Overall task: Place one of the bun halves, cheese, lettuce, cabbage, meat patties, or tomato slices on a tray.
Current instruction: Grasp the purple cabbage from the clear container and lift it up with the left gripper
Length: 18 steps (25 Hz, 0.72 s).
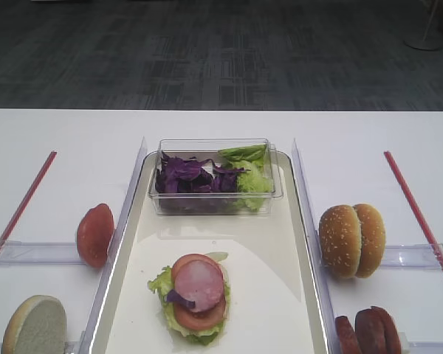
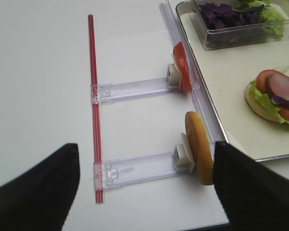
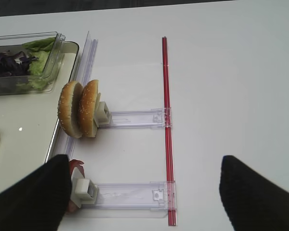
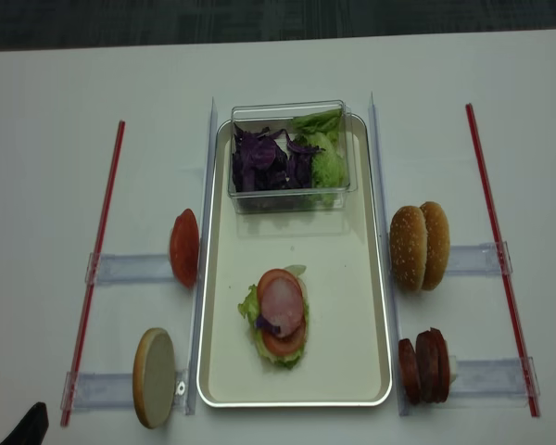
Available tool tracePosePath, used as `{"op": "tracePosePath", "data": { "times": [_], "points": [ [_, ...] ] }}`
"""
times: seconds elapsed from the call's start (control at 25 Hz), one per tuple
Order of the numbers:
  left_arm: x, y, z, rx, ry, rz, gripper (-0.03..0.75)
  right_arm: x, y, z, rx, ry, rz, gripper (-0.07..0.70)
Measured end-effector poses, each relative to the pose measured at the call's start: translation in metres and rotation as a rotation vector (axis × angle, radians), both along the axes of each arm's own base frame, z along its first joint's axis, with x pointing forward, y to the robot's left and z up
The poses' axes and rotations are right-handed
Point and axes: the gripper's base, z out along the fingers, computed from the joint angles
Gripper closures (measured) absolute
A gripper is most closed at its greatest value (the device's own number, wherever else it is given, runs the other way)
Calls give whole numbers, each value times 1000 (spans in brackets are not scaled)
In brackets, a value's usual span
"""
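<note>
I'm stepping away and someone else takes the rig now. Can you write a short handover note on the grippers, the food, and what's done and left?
Left gripper: open, empty, hovering near the bun half standing in its holder.
Right gripper: open, empty, near the meat patties.
Tray: holds a clear box with cabbage and lettuce, plus a started stack of bun, lettuce, tomato, a pink slice and a bit of cabbage.
Off the tray: a tomato slice on the left, two bun halves on the right.
Left: pick one item and set it on the tray.
</note>
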Motion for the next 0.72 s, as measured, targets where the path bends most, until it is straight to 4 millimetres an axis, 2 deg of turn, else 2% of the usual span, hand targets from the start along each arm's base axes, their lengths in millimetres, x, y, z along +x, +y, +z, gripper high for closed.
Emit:
{"op": "tracePosePath", "data": {
  "times": [0.72],
  "points": [
    [0, 0, 0, 0, 0, 0, 177, 0, 0, 0, 0, 0, 0, -8]
  ]
}}
